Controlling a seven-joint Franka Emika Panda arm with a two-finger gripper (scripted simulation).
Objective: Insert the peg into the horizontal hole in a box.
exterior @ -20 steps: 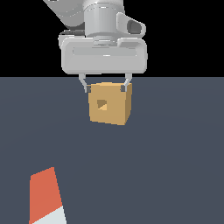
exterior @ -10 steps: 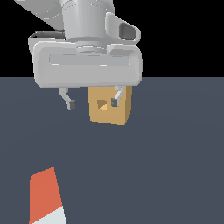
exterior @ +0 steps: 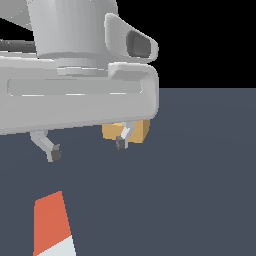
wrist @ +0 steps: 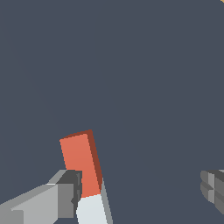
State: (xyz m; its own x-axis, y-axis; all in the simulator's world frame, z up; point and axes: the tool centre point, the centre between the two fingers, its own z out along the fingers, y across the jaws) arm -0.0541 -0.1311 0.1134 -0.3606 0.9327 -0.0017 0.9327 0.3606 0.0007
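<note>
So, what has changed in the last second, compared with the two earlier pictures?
The gripper has moved from above the box toward the camera and the exterior view's left, nearer to the peg. It now looms large and hides most of the box. Its fingers are spread and hold nothing; in the wrist view one finger is beside the peg. Peg and box have stayed where they were.

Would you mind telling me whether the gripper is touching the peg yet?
Apart. In the exterior view, the open gripper hangs well above the peg, with bare floor showing between its fingertips and the peg.
</note>
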